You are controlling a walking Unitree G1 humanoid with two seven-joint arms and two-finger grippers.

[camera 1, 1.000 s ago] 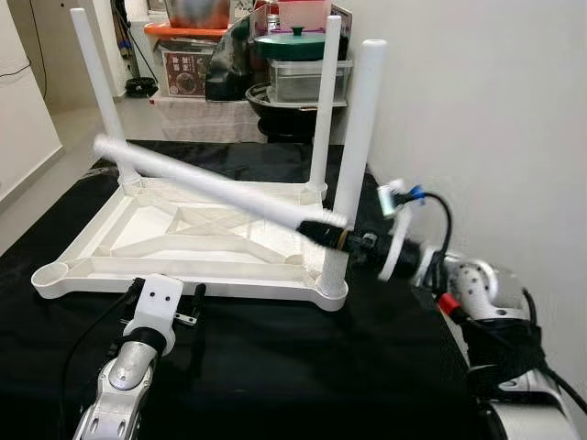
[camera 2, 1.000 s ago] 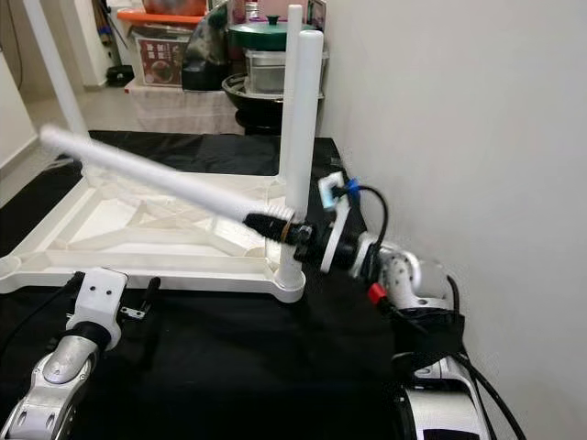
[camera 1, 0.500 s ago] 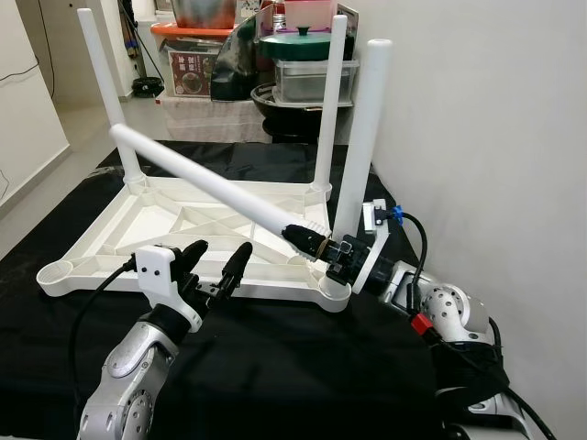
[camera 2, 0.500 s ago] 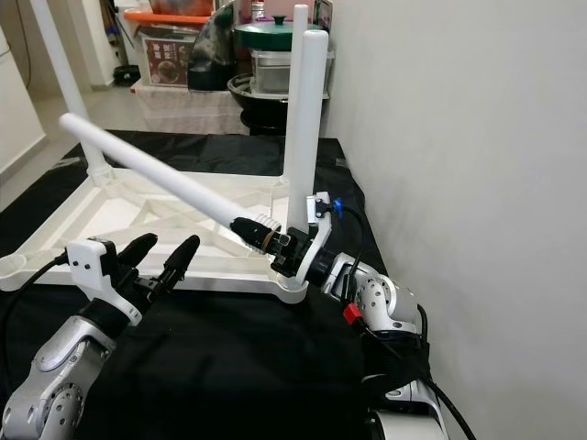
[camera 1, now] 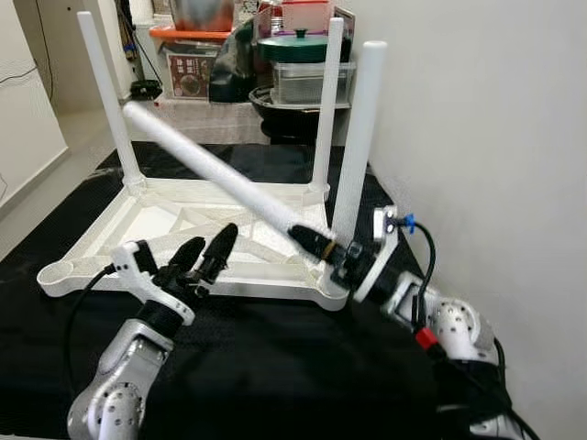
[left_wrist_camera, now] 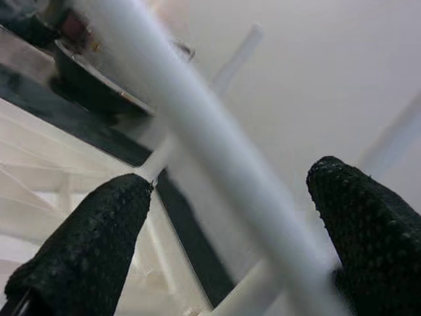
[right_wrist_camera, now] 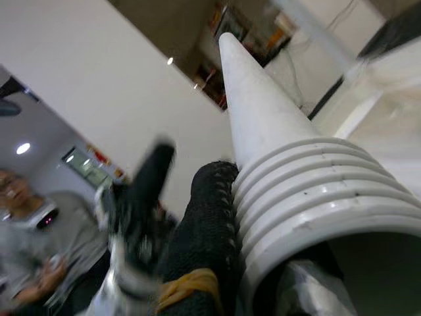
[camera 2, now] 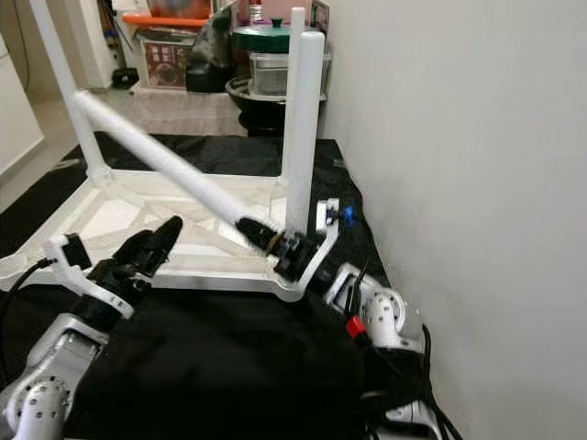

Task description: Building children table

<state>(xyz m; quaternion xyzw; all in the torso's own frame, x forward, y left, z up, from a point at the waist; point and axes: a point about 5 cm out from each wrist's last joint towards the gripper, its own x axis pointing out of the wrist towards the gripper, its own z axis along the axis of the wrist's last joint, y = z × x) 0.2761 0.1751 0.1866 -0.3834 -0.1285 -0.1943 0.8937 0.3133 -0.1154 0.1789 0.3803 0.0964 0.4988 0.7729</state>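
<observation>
My right gripper grips a matt white plastic leg with a ribbed, threaded end. The upturned table frame is the same smooth white plastic. My left gripper's fingers wear coarse, pebbled black rubber. The worktable covering is dull black cloth. My arms are brushed silver metal.
</observation>
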